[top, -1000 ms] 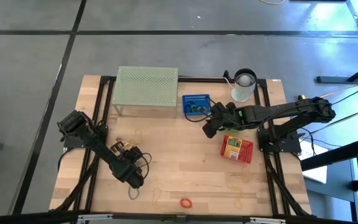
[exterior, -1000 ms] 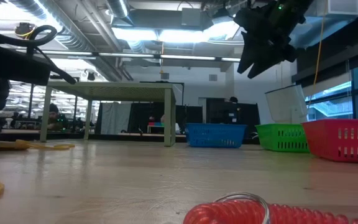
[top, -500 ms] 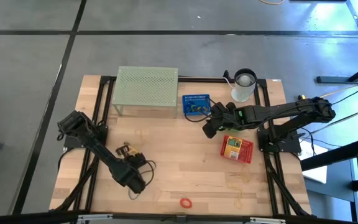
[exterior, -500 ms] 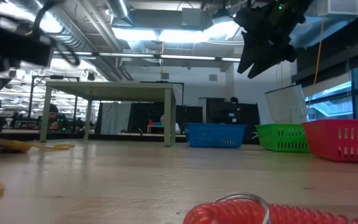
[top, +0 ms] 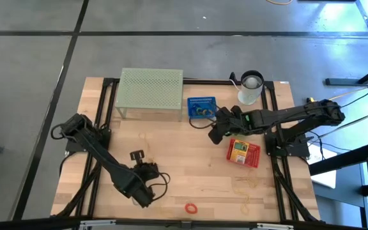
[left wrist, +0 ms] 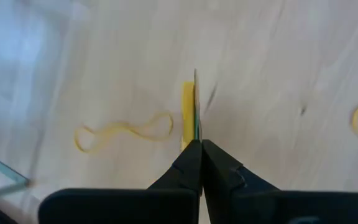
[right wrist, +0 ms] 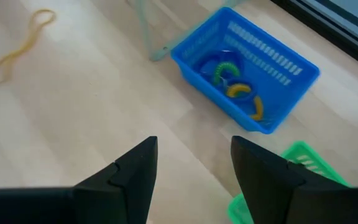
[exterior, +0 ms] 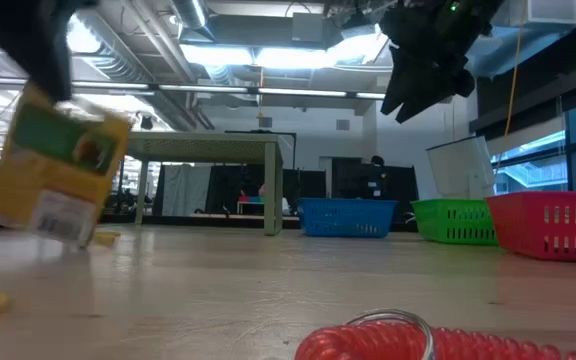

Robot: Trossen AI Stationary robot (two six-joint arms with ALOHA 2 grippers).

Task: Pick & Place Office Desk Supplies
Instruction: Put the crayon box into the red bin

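A small yellow-green card box (exterior: 58, 165) hangs at the low view's left, held by my left gripper (left wrist: 196, 148), which is shut on it. In the left wrist view the box (left wrist: 189, 109) shows edge-on as a thin strip. My left arm (top: 117, 172) reaches over the table's near left part. My right gripper (top: 214, 133) stands open in the air near a blue basket (top: 201, 107), with nothing between its fingers. A red coiled band (top: 190, 207) and yellow bands (top: 245, 185) lie flat on the wood. My left gripper pinches a thin edge at the box's upper end (left wrist: 193, 127) between its two fingers. The fingers come slanting down from above. The box hangs tilted below them, off the table.
The pale green mesh stand (top: 150, 89) stands at the back left and a white cup (top: 250, 89) at the back right. The blue basket (right wrist: 247, 74) holds coloured loops; a green basket (right wrist: 303, 158) and a red one (top: 243, 153) are beside it. Bare wood lies in the middle.
My left gripper has risen and moved toward the table's right and near edges, rolling as it went. The card box, which lay on the table, has come up with it and now hangs tilted.
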